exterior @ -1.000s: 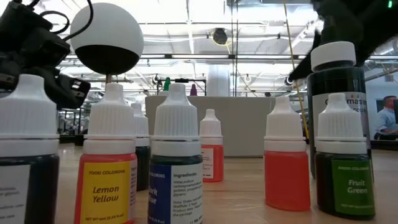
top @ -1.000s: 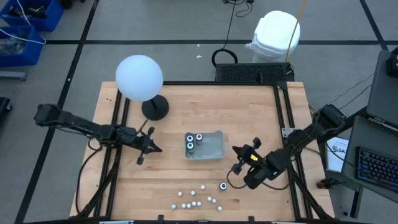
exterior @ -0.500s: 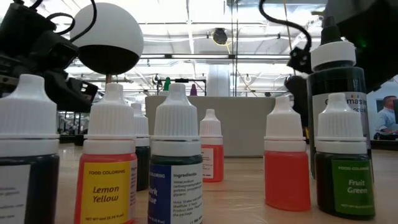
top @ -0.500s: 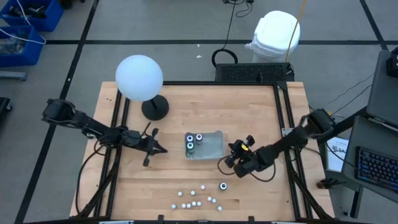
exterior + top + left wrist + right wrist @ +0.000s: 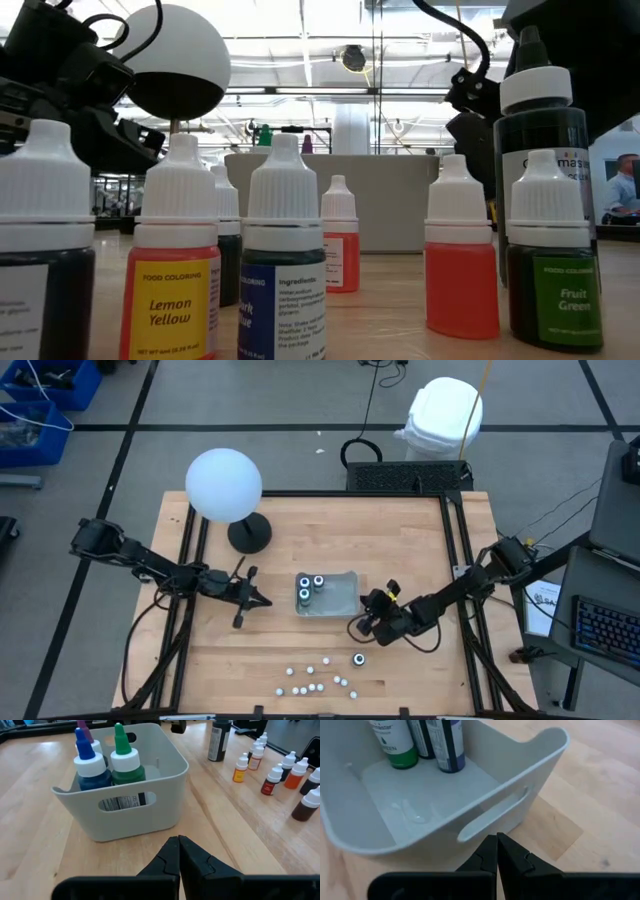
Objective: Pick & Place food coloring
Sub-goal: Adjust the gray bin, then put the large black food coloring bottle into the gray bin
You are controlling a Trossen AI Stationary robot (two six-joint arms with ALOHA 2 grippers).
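Note:
Food coloring stands in two places. Three tall bottles [image 5: 110, 767] stand upright in a pale bin [image 5: 328, 594] at mid-table. One tall dark bottle [image 5: 359, 658] and several small white-capped vials [image 5: 312, 680] stand near the table's near edge. The low view shows them close up, such as the Lemon Yellow vial [image 5: 170, 290] and the tall dark bottle [image 5: 542, 140]. My left gripper [image 5: 256, 600] is shut and sits left of the bin, pointing at it [image 5: 178, 842]. My right gripper [image 5: 366, 622] is shut against the bin's right side, pushing it.
A white globe lamp [image 5: 224, 484] on a dark base [image 5: 249, 534] stands at the far left of the table. Black rails [image 5: 452, 550] run along the table's sides. Bare wood lies between the bin and the vials.
My right gripper has moved toward the table's left and down, pushing against the bin's right side. My left gripper has crept a little to the right, toward the bin. The bin and the bottles in it have shifted slightly left.

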